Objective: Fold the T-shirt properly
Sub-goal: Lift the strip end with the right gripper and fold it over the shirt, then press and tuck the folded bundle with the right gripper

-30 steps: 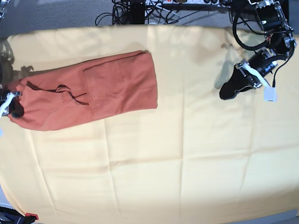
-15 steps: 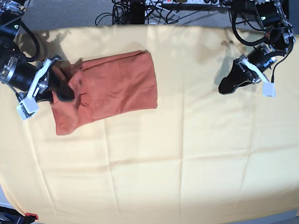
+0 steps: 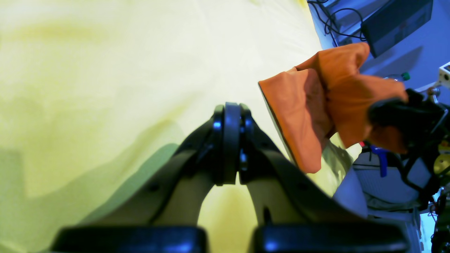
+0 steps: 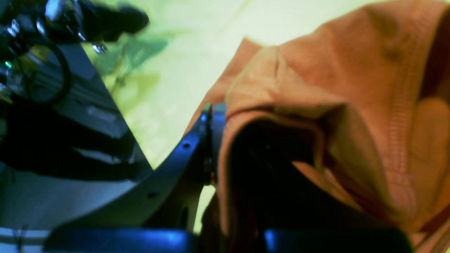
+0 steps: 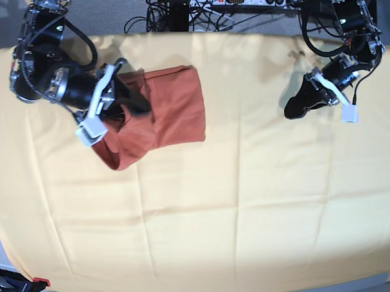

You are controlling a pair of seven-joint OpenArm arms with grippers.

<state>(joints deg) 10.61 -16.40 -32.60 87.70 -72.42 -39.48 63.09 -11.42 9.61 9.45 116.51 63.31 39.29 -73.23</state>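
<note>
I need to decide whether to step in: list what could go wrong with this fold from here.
1. The right hand pinches only one edge of the rust-orange fabric T-shirt; the lifted part hangs bunched, so it may land creased or skewed.
2. The grip looks shallow, so the fabric may slip out.
3. The left hand is shut and far away, so nothing anchors the shirt against sliding on the pale yellow cloth.

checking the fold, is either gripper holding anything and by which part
The right gripper is shut on the T-shirt, gripping a bunched fold at its lifted end. The left gripper is shut and holds nothing.
</note>
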